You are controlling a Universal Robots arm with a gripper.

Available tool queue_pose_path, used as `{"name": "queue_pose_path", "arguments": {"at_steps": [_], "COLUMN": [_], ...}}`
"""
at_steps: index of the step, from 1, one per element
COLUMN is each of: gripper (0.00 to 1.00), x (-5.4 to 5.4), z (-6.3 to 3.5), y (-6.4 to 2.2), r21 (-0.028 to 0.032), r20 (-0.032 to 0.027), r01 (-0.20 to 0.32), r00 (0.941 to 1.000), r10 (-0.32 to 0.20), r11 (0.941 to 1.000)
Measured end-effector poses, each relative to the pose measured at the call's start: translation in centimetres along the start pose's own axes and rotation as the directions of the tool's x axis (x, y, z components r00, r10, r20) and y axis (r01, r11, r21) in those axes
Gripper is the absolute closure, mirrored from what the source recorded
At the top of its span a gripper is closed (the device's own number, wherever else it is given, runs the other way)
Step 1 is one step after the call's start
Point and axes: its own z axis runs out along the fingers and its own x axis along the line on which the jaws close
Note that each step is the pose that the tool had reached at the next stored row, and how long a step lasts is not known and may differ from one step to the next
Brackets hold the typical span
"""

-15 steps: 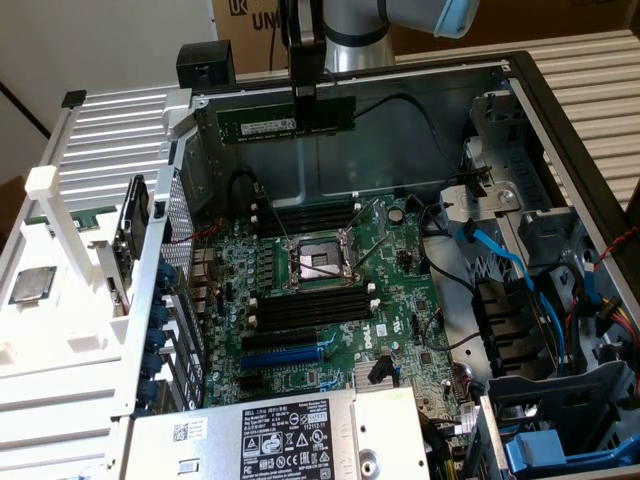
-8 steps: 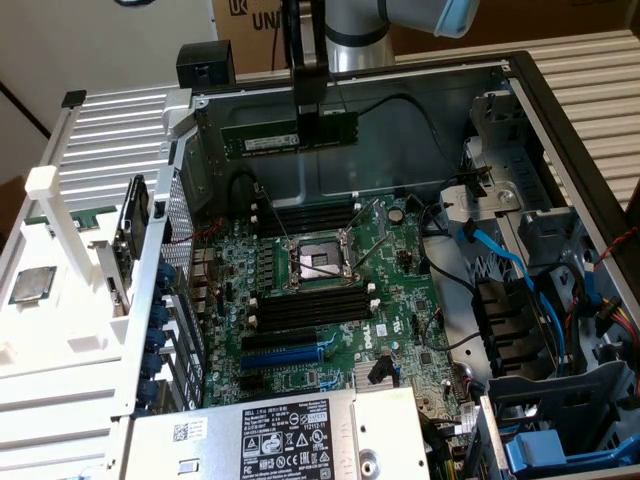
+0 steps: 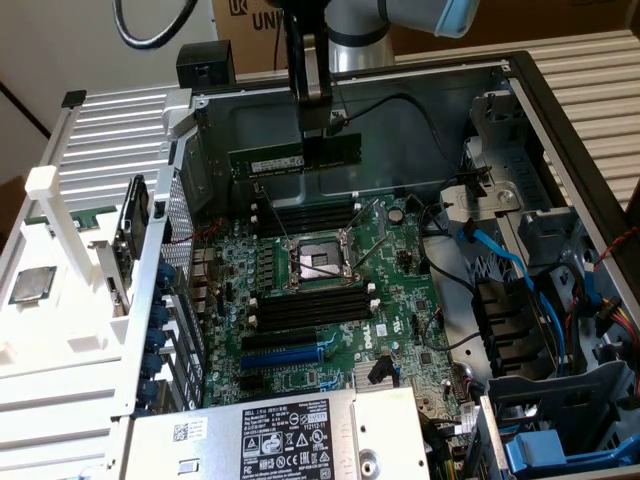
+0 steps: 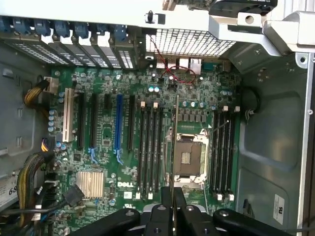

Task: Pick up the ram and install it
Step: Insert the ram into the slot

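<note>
The ram [image 3: 290,160] is a long, thin, dark green strip with a small white label near its middle; it hangs on edge, long side about level, clear of the board and above the socket [image 3: 315,262]; the gripper [image 3: 318,135] pinches its top edge; from the wrist it shows edge-on [image 4: 175,132], a thin line along the socket's [image 4: 189,157] side.

Arm [image 3: 352,40]: silver-grey rounded joint, pale blue cap [image 3: 452,14], above the hand [image 3: 320,128].
Hand: black, slim fingers [image 4: 166,201], round pivots on the links.
</note>
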Motion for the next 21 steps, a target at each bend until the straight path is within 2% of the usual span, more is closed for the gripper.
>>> {"name": "queue_pose_path", "arguments": {"at_steps": [9,14,21], "gripper": [0.87,0.87,0.87], "x": [0.2,0.3,0.5], "z": [1.72,2.52,2.80], "y": [-0.59,-0.60,-0.60], "r21": [0.0012,0.0012,0.0011], "r20": [0.0002,0.0002,0.0003], "r01": [0.000,0.000,0.000], "r00": [1.0000,1.0000,1.0000], "r10": [0.000,0.000,0.000], "r11": [1.0000,1.0000,1.0000]}}
